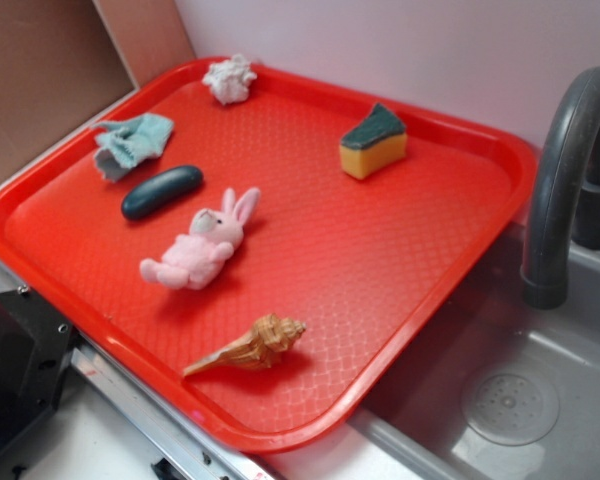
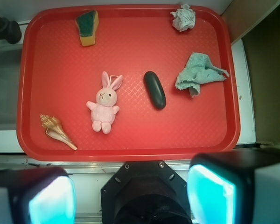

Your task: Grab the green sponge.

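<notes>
On the tray (image 2: 23, 93), seen from the wrist: sponge (image 2: 87, 27) at the far left corner, crumpled wad (image 2: 184, 18) at the far right corner. Bunny (image 2: 105, 103) near the middle, pebble (image 2: 155, 89) just to its right, apart from it. Cloth (image 2: 199, 73) further right, near the tray's right rim. Shell (image 2: 56, 130) at the near left. Sink (image 1: 540, 400) and faucet (image 1: 565, 180) beyond the tray's left edge.

A red tray (image 1: 410, 330) carries six things, all apart. In the exterior view the green sponge (image 1: 373, 142) sits upper right, a crumpled white wad (image 1: 229, 79) at the top, a teal cloth (image 1: 132, 141) upper left, a dark oblong pebble (image 1: 161, 191) just below it, a pink bunny (image 1: 202, 243) mid-frame, and a seashell (image 1: 252, 345) lower centre.
</notes>
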Controlling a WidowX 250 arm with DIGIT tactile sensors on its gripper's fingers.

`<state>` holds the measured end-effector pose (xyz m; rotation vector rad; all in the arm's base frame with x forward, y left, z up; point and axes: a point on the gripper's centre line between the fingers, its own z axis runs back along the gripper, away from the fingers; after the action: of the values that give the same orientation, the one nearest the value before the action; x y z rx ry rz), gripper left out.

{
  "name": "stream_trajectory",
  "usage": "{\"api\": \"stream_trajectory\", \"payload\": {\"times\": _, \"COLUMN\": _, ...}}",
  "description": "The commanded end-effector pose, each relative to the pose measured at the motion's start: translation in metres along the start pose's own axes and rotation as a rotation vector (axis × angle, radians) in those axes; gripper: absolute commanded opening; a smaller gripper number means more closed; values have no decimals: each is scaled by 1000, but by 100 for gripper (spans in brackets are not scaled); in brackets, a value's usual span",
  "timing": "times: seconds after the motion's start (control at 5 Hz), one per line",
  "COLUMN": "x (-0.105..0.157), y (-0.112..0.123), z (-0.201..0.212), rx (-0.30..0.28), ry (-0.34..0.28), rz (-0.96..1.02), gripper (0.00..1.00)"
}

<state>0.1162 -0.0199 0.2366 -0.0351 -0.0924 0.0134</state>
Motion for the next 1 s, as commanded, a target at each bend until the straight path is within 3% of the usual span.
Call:
{"api": "stream_trajectory", "payload": {"times": 0.0, "x": 0, "y": 0, "z": 0, "rx": 0, "ry": 0, "rz": 0, "gripper": 100}}
{"api": "stream_trajectory", "payload": {"times": 0.4, "x": 31, "y": -8, "z": -34, "rx": 101, "ry": -97, "rz": 93, "gripper": 100}}
{"api": "stream_trajectory", "payload": {"times": 0.6, "x": 54, "y": -25, "z": -57, "rx": 79, "ry": -193, "rz": 49, "gripper": 100}}
{"api": "stream_trajectory", "payload": {"times": 0.8, "x": 86, "y": -42, "z": -82, "rx": 96, "ry": -231, "rz": -11, "gripper": 100}}
